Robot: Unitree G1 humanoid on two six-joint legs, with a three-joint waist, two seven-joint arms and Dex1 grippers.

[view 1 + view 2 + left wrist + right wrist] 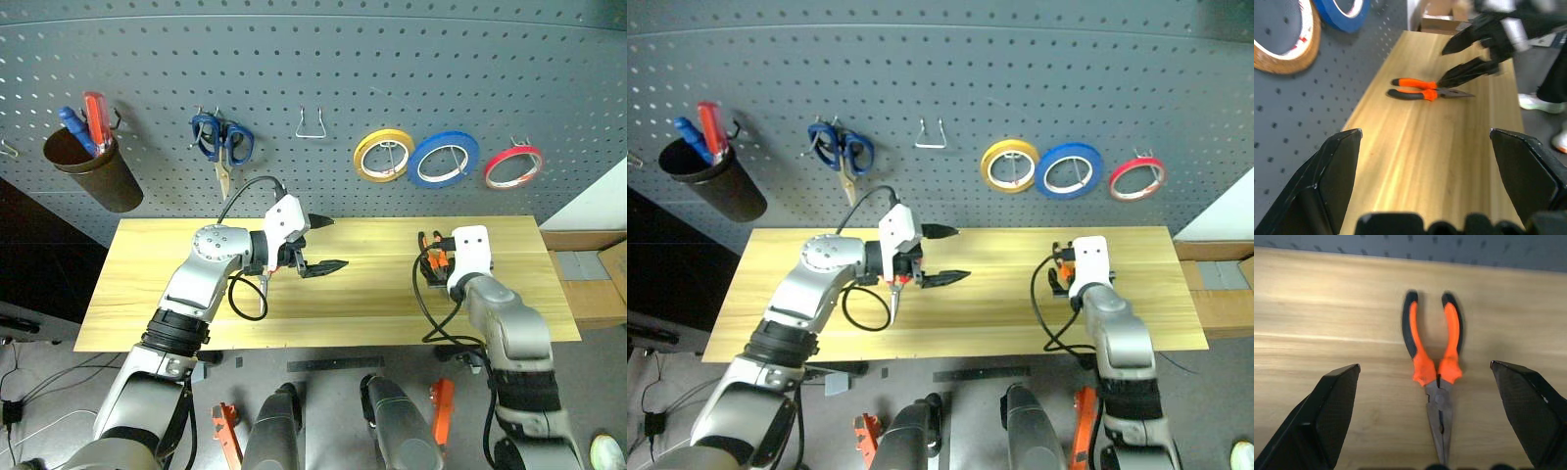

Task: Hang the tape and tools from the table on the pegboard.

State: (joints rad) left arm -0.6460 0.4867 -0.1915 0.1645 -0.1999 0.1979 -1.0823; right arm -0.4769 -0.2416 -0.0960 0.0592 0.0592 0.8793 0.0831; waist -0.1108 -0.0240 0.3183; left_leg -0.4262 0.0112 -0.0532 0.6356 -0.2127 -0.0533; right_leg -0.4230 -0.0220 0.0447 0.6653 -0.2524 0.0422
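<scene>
Dark grey pegboard [323, 69], regular grid of small holes. Light yellow wooden table [372, 294], visible grain. Pliers [1434, 364]: orange-and-black handles, dull grey metal nose. Hanging rolls, left to right: yellow [383, 154], blue [444, 159], red tape [513, 165]. Blue-handled scissors [222, 140] left of centre.

You will find no legible text, label, brand, number or sign on any surface; the small red marks on the yellow tape roll [1284, 41] cannot be read.
</scene>
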